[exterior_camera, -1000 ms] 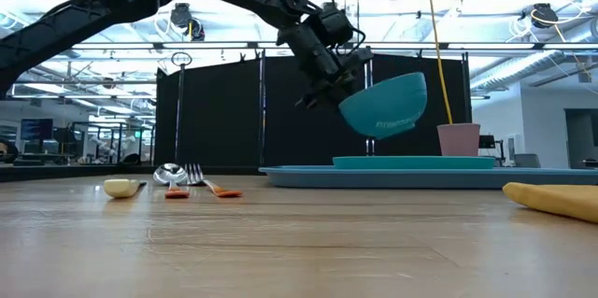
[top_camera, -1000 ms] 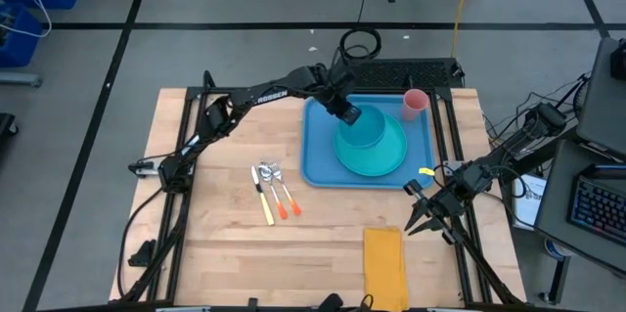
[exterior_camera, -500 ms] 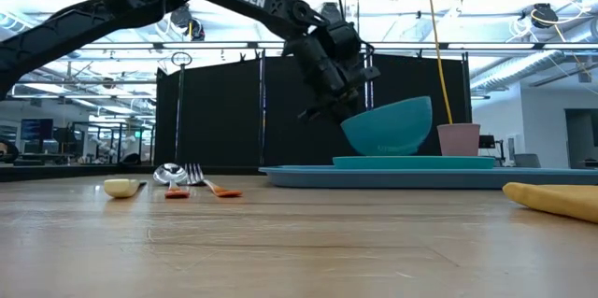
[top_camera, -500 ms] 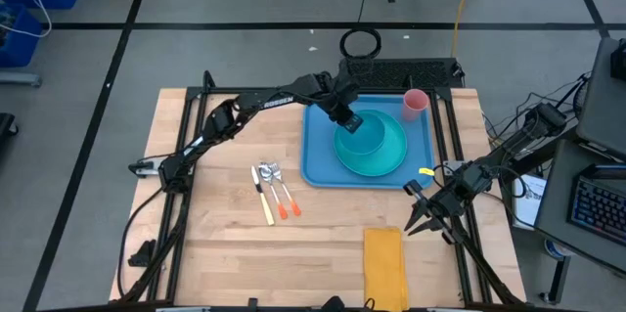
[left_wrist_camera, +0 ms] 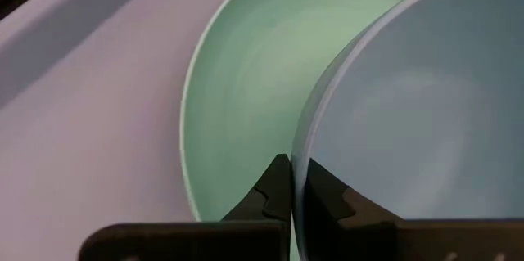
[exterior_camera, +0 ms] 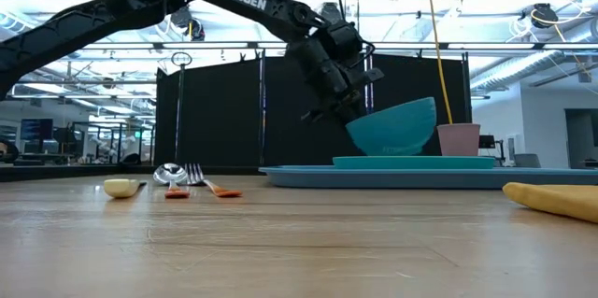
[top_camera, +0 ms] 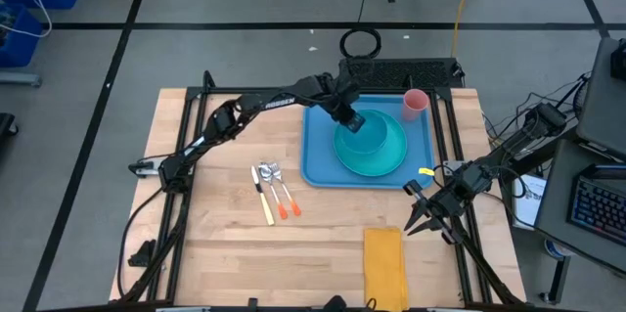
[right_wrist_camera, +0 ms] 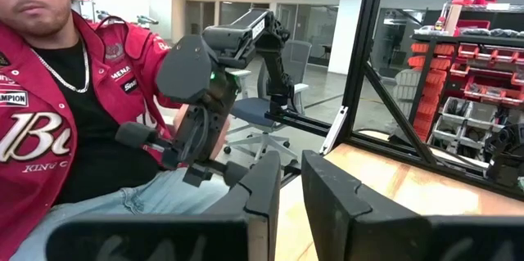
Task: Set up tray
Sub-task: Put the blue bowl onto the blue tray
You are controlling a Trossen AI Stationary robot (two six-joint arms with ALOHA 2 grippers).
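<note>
A turquoise bowl [top_camera: 366, 134] [exterior_camera: 392, 130] hangs tilted just over the round turquoise plate [top_camera: 383, 156] [exterior_camera: 411, 161], which lies flat on the blue tray [top_camera: 318, 156] [exterior_camera: 299, 175]. My left gripper [top_camera: 349, 120] [left_wrist_camera: 292, 181] is shut on the bowl's rim. A pink cup [top_camera: 415, 104] [exterior_camera: 459, 139] stands upright in the tray's far right corner. My right gripper [top_camera: 423, 222] [right_wrist_camera: 291, 183] waits over the table, inside its right edge, open by a narrow gap and holding nothing. My left gripper pinches the bowl's rim [left_wrist_camera: 300, 150] on its left side, one finger inside the bowl and one outside. The fingers slant down from the far left. The bowl is tilted, its held side lower, its base [exterior_camera: 391, 151] at the plate; whether they touch I cannot tell.
A spoon, a fork and a knife [top_camera: 269, 187] [exterior_camera: 177, 178] lie on the wood left of the tray. A folded yellow napkin [top_camera: 384, 263] [exterior_camera: 551, 197] lies by the near edge. A person [right_wrist_camera: 74, 89] sits beyond the table's near side. Bare wood shows at the near left.
My left gripper has come down toward the plate while staying shut on the bowl's rim. The bowl has sunk from well above the plate to just at its surface. It has become less tilted.
</note>
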